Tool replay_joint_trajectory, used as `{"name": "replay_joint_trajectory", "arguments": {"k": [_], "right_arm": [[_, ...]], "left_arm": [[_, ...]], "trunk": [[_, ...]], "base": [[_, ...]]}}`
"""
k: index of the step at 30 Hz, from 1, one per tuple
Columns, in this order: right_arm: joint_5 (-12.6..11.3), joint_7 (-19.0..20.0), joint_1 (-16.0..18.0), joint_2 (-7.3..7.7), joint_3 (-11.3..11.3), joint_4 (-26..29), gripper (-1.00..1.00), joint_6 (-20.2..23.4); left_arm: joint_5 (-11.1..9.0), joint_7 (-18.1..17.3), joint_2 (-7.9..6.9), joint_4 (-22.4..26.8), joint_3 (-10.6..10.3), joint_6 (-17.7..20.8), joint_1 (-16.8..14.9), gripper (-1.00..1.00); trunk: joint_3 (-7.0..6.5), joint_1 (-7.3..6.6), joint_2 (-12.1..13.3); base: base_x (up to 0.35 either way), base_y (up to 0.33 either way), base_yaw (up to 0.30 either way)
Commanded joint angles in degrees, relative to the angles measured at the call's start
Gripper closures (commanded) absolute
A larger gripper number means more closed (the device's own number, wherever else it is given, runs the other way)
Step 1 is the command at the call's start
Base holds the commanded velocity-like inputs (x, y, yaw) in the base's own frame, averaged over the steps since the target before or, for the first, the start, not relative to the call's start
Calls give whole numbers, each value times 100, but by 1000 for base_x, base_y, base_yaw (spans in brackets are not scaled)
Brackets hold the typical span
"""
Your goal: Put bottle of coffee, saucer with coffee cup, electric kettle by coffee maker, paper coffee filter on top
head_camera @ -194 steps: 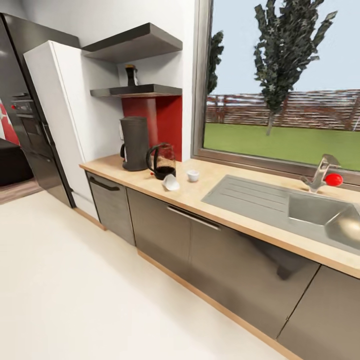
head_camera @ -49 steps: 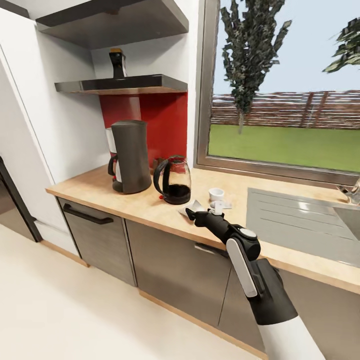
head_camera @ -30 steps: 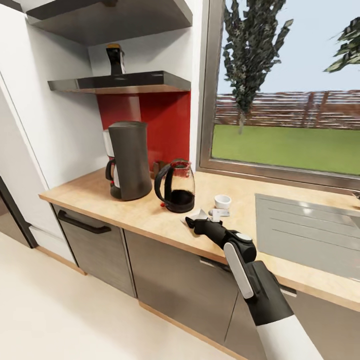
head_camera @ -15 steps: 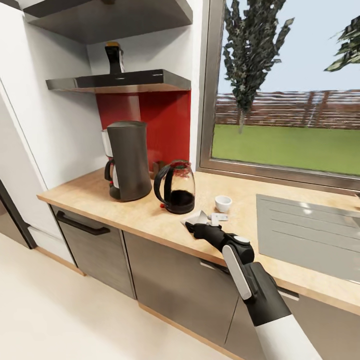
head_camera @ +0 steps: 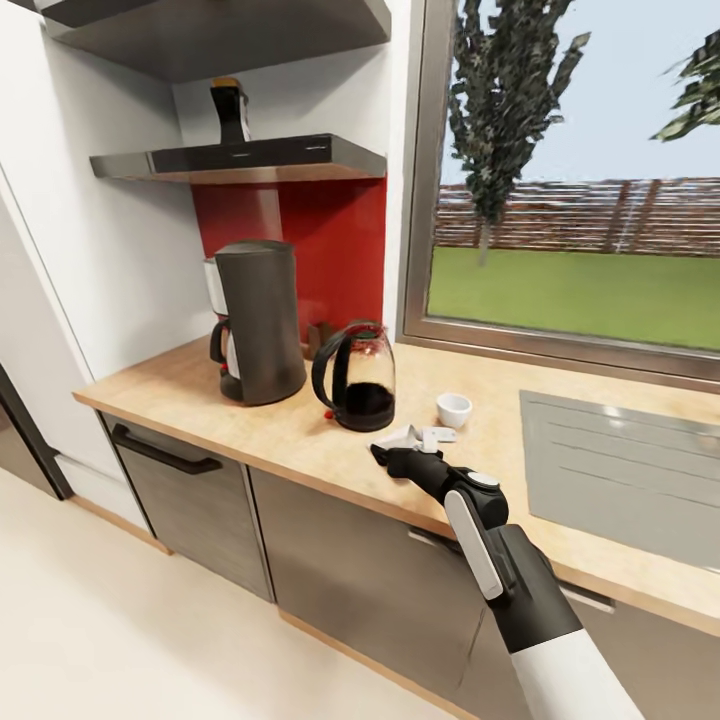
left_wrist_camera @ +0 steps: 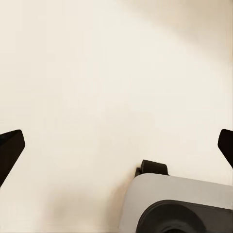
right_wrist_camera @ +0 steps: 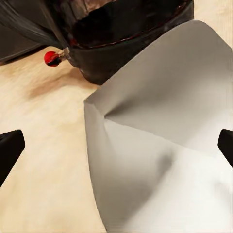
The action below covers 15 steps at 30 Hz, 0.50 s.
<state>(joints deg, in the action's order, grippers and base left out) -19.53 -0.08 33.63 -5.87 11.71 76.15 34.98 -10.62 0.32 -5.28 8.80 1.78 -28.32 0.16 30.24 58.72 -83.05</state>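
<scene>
A: Right end effector (head_camera: 383, 455), head view: at the worktop (head_camera: 290, 430) front edge, touching the paper coffee filter (head_camera: 402, 438); grip state unreadable there. One coffee maker (head_camera: 255, 320), one electric kettle (head_camera: 358, 375), one coffee cup (head_camera: 454, 408), one bottle of coffee (head_camera: 229, 110) on the shelf (head_camera: 240, 160).

B: Left end effector (left_wrist_camera: 116, 145), left wrist view: spread over floor. Right wrist view: fingers spread around the filter, not clenched. Likely step: filter pickup; next, close.

Bare worktop (head_camera: 290, 435) open in front of the coffee maker (head_camera: 258, 322) and electric kettle (head_camera: 360, 377). Kettle base just beyond the paper coffee filter (right_wrist_camera: 165, 145), blocking the far side. Coffee cup (head_camera: 454, 409) crowding the right gripper (head_camera: 378, 452). Free strip between coffee cup and sink drainboard (head_camera: 620, 480).
</scene>
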Motion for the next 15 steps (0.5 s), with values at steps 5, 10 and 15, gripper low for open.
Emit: {"name": "replay_joint_trajectory", "arguments": {"k": [5,10,15], "right_arm": [[-14,-1,4,-2,-2,5,-100,27],[-15,-1,4,-2,-2,5,-100,27],[-15,-1,-1,-2,-2,-28,-100,22]], "left_arm": [[7,3,1,8,15,-7,2,-100],[7,3,1,7,15,-7,2,-100],[9,3,1,8,15,-7,2,-100]], "trunk": [[6,1,-3],[6,1,-3],[12,1,-3]], "base": [[30,24,0],[29,16,0],[83,57,0]]}}
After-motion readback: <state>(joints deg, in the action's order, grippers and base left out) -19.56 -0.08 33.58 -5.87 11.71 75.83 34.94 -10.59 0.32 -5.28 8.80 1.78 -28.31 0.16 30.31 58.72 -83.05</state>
